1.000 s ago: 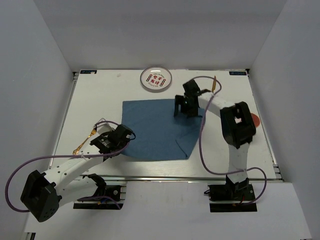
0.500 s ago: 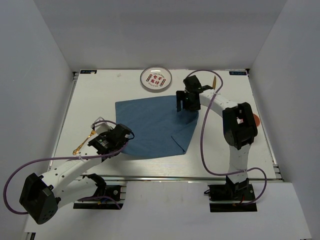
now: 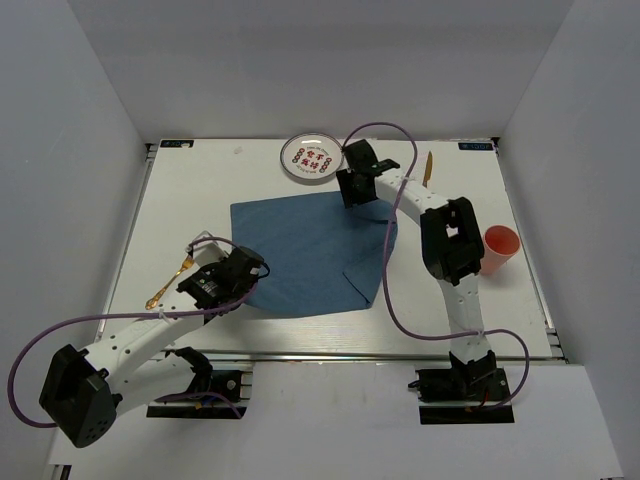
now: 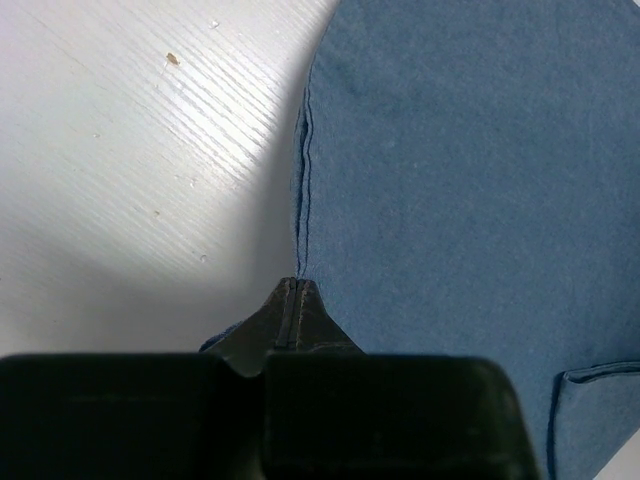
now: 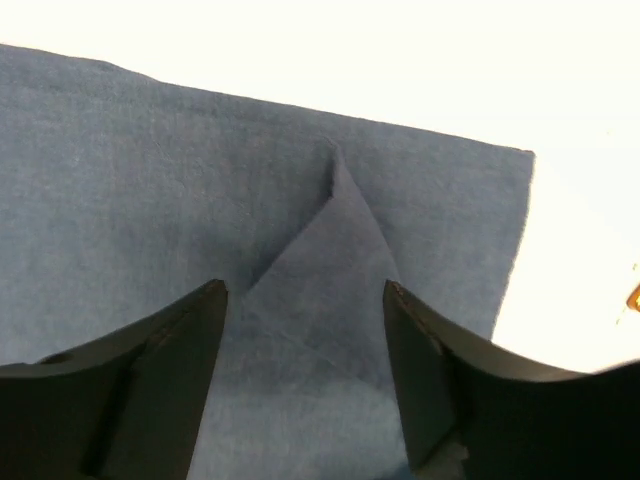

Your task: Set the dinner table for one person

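The white tabletop (image 3: 200, 190) with its silver rail fills the middle of the overhead view, enclosed by pale walls at 9, 12 and 3 o'clock, with the arm bases at 6 o'clock. A blue placemat (image 3: 310, 250) lies near its centre, its 5 o'clock corner folded over onto itself. The left claw (image 3: 250, 272) sits at the mat's 8 o'clock edge; its wrist view shows the tips (image 4: 297, 300) closed tight, pinching the hem of the cloth. The right claw (image 3: 350, 190) hangs over the mat's 1 o'clock corner with its jaws standing wide apart (image 5: 303, 300), a raised peak of the cloth lying between them, not gripped. Just past the mat at 12 o'clock sits a round patterned plate (image 3: 312, 157). A gold utensil (image 3: 428, 166) lies at 1 o'clock, an orange cup (image 3: 500, 242) at 3 o'clock, and a second gold utensil (image 3: 168, 283) on bare tabletop at 8 o'clock, near the left arm.
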